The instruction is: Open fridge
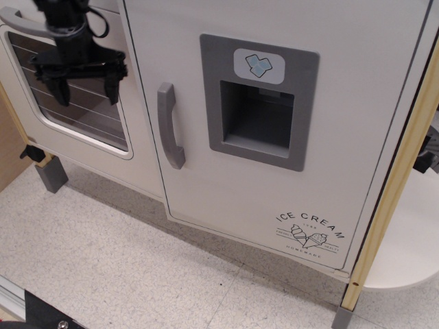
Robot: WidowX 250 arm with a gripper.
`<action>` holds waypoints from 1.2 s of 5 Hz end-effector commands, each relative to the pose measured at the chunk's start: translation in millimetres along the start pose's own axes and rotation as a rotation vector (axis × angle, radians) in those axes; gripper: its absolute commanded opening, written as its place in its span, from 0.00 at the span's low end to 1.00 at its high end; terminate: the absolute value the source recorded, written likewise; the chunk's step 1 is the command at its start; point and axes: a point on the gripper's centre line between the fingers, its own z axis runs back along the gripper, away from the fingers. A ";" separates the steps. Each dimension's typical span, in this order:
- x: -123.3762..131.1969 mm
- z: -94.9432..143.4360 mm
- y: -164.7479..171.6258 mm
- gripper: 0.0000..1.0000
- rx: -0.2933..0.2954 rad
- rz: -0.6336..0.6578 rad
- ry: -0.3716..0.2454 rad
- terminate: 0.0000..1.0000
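Observation:
The fridge (226,185) is a large white door with a vertical grey handle (169,127) near its left edge, a grey recessed ice-dispenser panel (259,103) and an "ICE CREAM" logo (311,231) at lower right. The door looks shut. My black gripper (87,87) hangs at the upper left, in front of the oven window, to the left of the fridge handle and a little above its top. Its two fingers are spread apart and hold nothing.
The white oven door (75,147) with a wire-rack window (82,113) and a horizontal grey handle (20,24) is at the left. A wooden post (398,185) runs down the right side. A speckled floor (137,267) lies below.

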 end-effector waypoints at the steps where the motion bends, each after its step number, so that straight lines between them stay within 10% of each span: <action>1: 24.0 17.1 -16.7 1.00 -0.089 0.134 0.005 0.00; 6: -92.4 43.4 -13.3 1.00 -0.234 -0.351 0.123 0.00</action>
